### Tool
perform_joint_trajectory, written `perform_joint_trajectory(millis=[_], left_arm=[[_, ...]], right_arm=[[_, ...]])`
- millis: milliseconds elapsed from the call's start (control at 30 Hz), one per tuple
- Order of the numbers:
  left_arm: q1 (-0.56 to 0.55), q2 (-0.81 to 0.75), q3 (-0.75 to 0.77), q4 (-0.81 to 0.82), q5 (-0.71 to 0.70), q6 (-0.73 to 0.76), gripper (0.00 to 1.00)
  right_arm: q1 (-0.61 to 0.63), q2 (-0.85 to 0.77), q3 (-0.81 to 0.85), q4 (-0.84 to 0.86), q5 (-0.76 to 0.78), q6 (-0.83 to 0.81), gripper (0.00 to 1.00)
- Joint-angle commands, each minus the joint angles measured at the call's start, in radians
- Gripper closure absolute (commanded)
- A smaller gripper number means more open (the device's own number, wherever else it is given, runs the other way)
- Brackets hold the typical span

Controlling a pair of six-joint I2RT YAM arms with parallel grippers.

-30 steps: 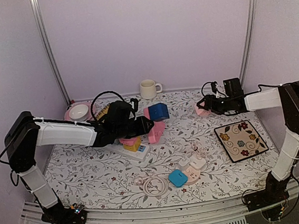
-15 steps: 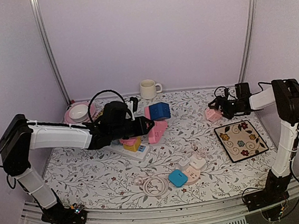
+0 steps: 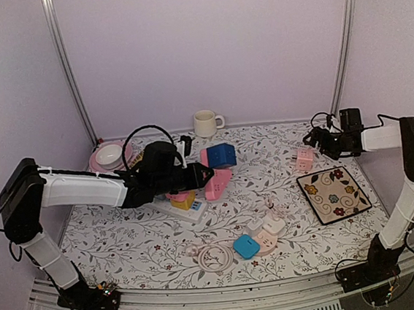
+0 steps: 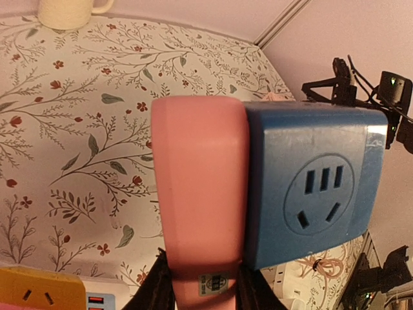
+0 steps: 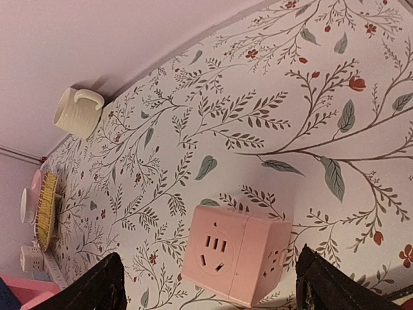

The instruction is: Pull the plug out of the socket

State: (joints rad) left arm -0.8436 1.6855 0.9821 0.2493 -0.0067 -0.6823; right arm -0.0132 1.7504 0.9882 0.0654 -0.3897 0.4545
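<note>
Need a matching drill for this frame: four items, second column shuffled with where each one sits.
1 cream mug
2 pink cube socket
3 blue adapter
4 floral plate

A joined to the pink block gripped by the left end effector
B on the table just ahead of the open right end effector
C by the back wall
D lying flat at the right side, nothing on it

Pairs: 1-C, 2-B, 3-A, 4-D

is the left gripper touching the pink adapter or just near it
Touching. The left wrist view shows the left gripper clamped on the near end of the pink adapter, fingers flush against both its sides, no gap.
</note>
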Motion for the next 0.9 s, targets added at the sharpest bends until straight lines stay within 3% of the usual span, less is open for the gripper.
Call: perform_joint_trajectory(millis=[0, 400, 600, 867], left_arm=[[-0.013, -0.039, 0.006, 0.090, 0.013, 0.023, 1.00], [-0.040, -0.013, 0.028, 0.094, 0.012, 0.030, 1.00], [-0.059, -0.005, 0.047, 0.086, 0.004, 0.040, 1.00], [-0.093, 0.023, 0.085, 0.059, -0.019, 0.072, 1.00]], right_arm=[[0.029, -0.127, -0.049, -0.031, 0.042, -0.040, 0.06], [0.446, -0.421, -0.177, 0.097, 0.092, 0.068, 0.04], [0.623, -0.389, -0.143, 0.132, 0.167, 0.125, 0.03], [0.729, -0.243, -0.054, 0.159, 0.196, 0.149, 0.03]])
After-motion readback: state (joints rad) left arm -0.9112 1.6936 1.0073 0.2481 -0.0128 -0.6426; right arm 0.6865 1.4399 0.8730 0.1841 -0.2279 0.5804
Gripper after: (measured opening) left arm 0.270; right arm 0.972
